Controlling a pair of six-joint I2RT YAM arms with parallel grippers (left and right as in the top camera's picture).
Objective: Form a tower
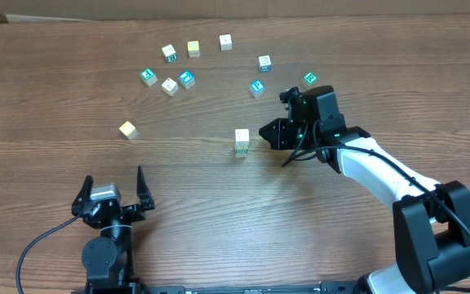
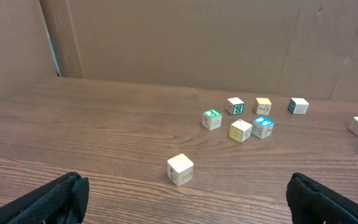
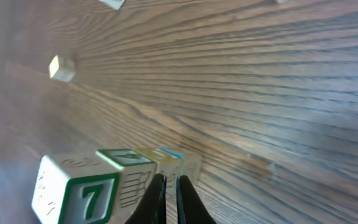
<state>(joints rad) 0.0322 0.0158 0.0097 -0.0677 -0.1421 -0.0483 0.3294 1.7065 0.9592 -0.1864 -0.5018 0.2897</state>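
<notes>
- Brown wood-grain table (image 1: 219, 212) carries everything, and a cardboard wall (image 2: 185, 43) stands along its far edge.
- At the near left, the left gripper (image 1: 113, 180) sits close to the near edge. Its two black fingers (image 2: 55, 199) are spread wide, with nothing between them.
- A little farther in, a lone pale cube (image 1: 128, 130) rests by itself, well apart from the rest.
- Far and left of centre lies a loose group of cubes (image 1: 170, 86). They are near one another but not stacked, and some show green, blue or yellow faces.
- A single white cube (image 1: 226, 42) sits farther back, near the far middle.
- In the middle of the table stands the tower (image 1: 241, 141), upright, one cube wide, with a pale wood top. The right wrist camera sees it at close range: one end cube bears a green 7, and green, yellow and blue faces follow along its length.
- Just to the tower's right, the right gripper (image 1: 261, 132) points its tips at the stack. Its fingers (image 3: 160, 193) are pressed together and hold nothing. I cannot tell whether they touch the tower.
- Beyond that arm, farther back, are three more loose cubes: a blue-printed cube (image 1: 257, 86), a white cube with blue marks (image 1: 264, 62) and, rightmost, a green-printed cube (image 1: 309, 78).
</notes>
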